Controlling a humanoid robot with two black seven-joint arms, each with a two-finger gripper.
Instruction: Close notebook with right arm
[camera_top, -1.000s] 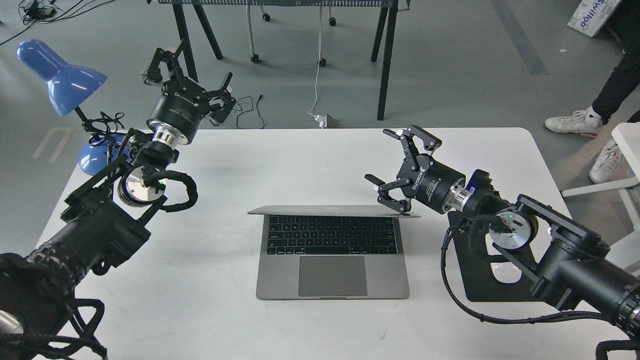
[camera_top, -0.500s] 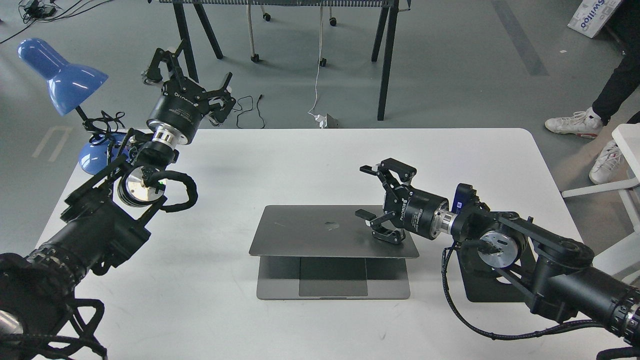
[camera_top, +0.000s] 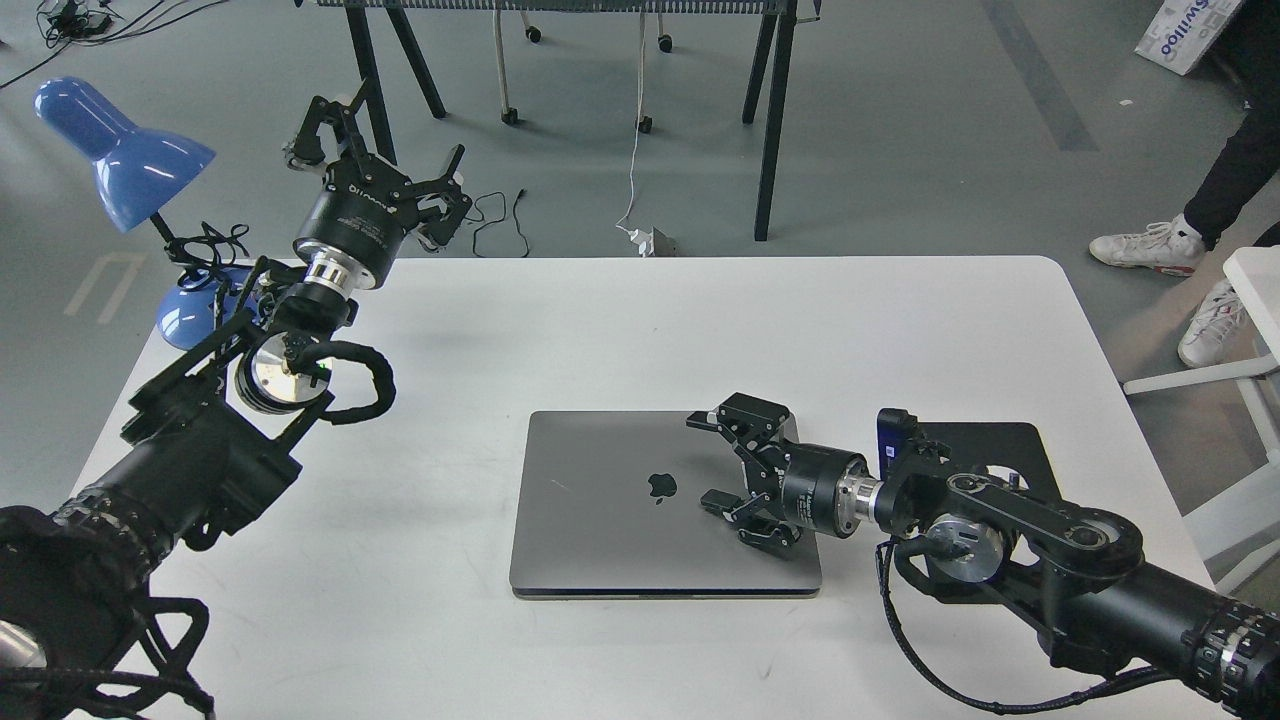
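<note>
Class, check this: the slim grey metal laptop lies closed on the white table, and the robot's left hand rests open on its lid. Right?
Not quite. The head view shows the right hand on the closed grey metal laptop; the left hand hangs near the blue lamp.

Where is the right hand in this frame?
In the head view, the right hand is right of centre, fingers spread over the right part of the closed notebook lid, beside the apple logo, with the black mouse pad behind its wrist.
</note>
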